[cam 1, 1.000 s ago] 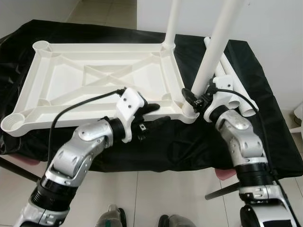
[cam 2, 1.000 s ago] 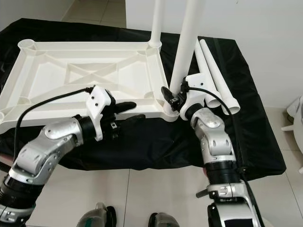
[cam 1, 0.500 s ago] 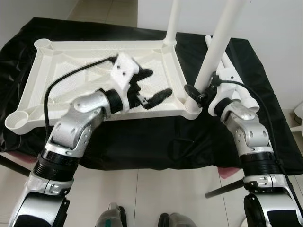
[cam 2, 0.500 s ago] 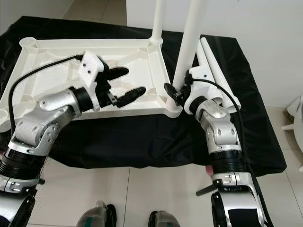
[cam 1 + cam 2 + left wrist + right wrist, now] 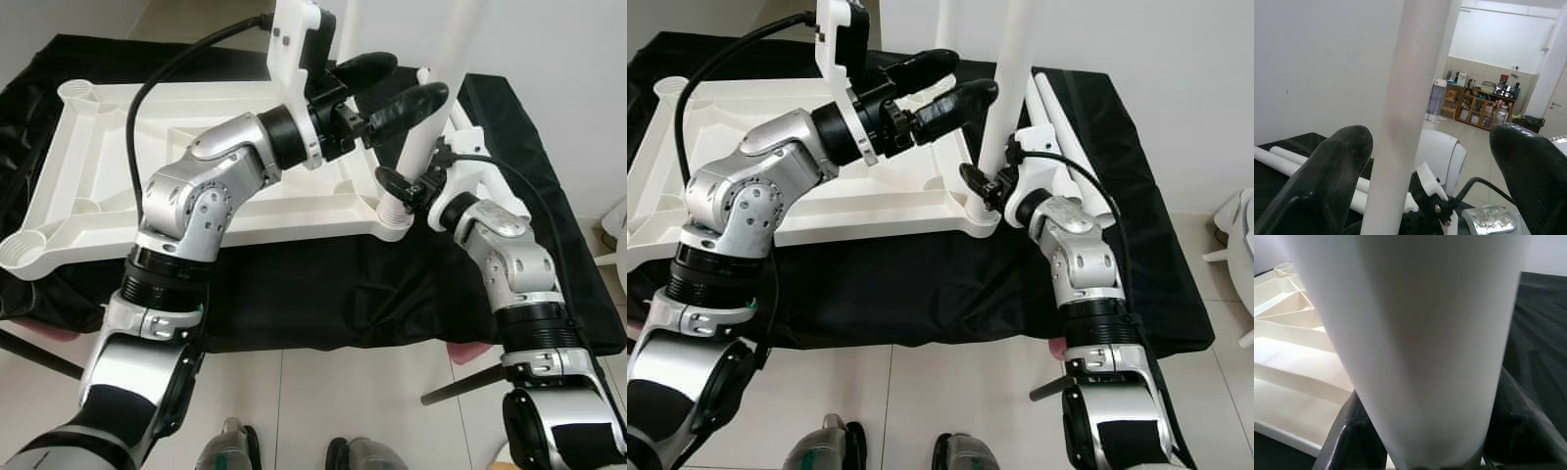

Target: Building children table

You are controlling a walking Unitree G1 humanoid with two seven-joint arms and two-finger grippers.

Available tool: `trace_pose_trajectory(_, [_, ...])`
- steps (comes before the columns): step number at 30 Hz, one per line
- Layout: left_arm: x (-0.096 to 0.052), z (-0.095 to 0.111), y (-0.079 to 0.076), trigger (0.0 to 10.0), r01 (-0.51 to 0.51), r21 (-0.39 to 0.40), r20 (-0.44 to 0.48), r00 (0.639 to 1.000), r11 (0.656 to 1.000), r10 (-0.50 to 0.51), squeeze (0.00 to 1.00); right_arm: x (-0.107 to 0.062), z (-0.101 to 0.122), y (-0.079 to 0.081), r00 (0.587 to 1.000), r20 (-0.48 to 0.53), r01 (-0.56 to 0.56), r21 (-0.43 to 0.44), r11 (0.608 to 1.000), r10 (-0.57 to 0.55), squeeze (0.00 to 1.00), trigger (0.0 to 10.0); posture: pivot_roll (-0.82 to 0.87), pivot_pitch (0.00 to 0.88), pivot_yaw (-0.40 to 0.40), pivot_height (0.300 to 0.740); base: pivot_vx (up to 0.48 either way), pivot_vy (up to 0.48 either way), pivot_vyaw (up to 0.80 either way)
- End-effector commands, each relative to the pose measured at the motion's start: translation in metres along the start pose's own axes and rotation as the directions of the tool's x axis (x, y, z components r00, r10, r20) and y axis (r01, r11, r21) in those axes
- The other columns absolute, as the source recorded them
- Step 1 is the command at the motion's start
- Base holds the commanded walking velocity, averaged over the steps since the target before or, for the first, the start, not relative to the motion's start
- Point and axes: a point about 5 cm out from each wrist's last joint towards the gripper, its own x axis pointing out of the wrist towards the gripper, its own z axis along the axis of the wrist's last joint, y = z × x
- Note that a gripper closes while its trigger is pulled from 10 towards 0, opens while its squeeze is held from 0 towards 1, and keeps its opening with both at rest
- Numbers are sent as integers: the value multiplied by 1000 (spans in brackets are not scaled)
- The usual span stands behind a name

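Observation:
The white plastic tabletop (image 5: 147, 186) lies upside down on a black cloth. One white leg (image 5: 942, 24) stands in its far right corner. A second white leg (image 5: 1011, 78) stands upright in the near right corner socket (image 5: 392, 217). My right gripper (image 5: 402, 188) is shut on this leg just above the socket; the leg (image 5: 1420, 333) sits between its fingers (image 5: 1352, 431). My left gripper (image 5: 416, 78) is raised and open, higher up at the same leg. In the left wrist view the leg (image 5: 1400, 112) runs between the spread fingers (image 5: 1327, 171) without touching them.
Two spare white legs (image 5: 1058, 108) lie on the black cloth (image 5: 323, 294) right of the tabletop. A white wall rises close behind the table. Tiled floor and my feet (image 5: 230, 446) are below the front edge. A dark support bar (image 5: 460, 387) sticks out lower right.
My left arm rose from the tabletop's front edge, up and to the right, and its open fingers now flank the near right leg. The right gripper stayed on that leg.

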Motion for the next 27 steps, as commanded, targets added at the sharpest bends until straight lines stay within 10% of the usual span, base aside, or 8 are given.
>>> trace_pose_trajectory(1, [6,1,-10,10000,149,-6,-10,989,989,-149,0,4,8,19,984,81,-161,63,985,156,0,10000,13,86,-15,740,0,0,0])
trace_pose_trajectory(27, [38,-14,5,10000,-13,70,-150,988,997,24,0,0,1,29,972,48,-231,29,973,229,0,10000,-2,85,5,740,0,0,0])
